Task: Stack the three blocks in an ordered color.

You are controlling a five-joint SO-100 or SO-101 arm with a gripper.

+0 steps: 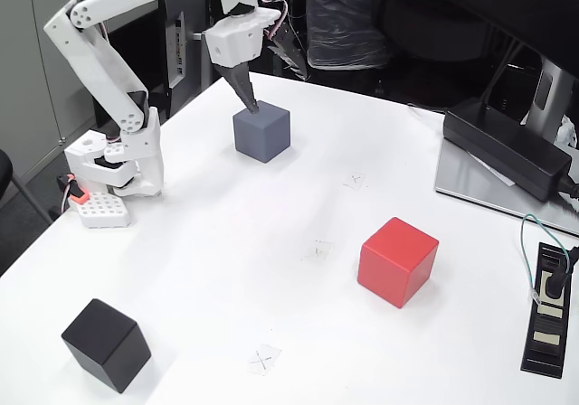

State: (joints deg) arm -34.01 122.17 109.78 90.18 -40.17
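The slate blue-grey block (262, 134) stands at the back of the white table (271, 287). My gripper (277, 94) hangs over it from the white arm, pointing down. Its dark lower fingertip (251, 105) hovers above the block. The other dark finger (289, 60) is spread out to the right, above and behind the block, so the jaws stand open with nothing held. The red block (397, 260) sits right of centre. Near the front left corner rests the black block (106, 344). All three stand apart, none on another.
The arm's white base (122, 165) is clamped at the table's left edge, beside a small white-and-orange part (98, 209). A long black power brick (507, 147) lies on a grey plate at the right. At the right edge is a black power strip (547, 310). Small pencilled crosses (262, 360) mark the table.
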